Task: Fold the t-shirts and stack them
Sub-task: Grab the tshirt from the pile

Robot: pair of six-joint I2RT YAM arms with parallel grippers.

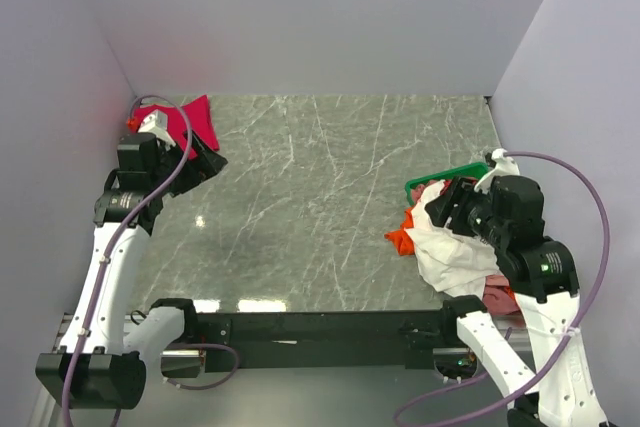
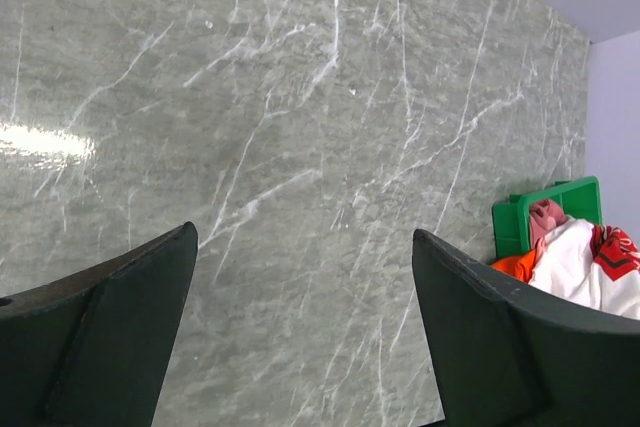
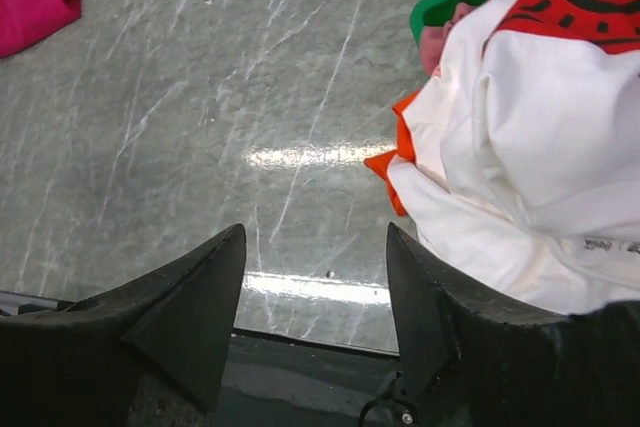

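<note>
Two sets of jaws hung spread and empty, those of the left arm (image 1: 130,197) near the crimson shirt (image 1: 200,119) in the far tabletop (image 1: 320,197) corner, those of the right arm (image 1: 520,227) by the white shirt (image 1: 450,247) spilling from the green bin (image 1: 445,175), best pinched by one edge.

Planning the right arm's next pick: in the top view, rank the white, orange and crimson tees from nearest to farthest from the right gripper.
From the right gripper:
1. white tee, right beside it, at the near right.
2. orange tee, poking out on the white one's left.
3. crimson tee, in the far-left corner.
</note>
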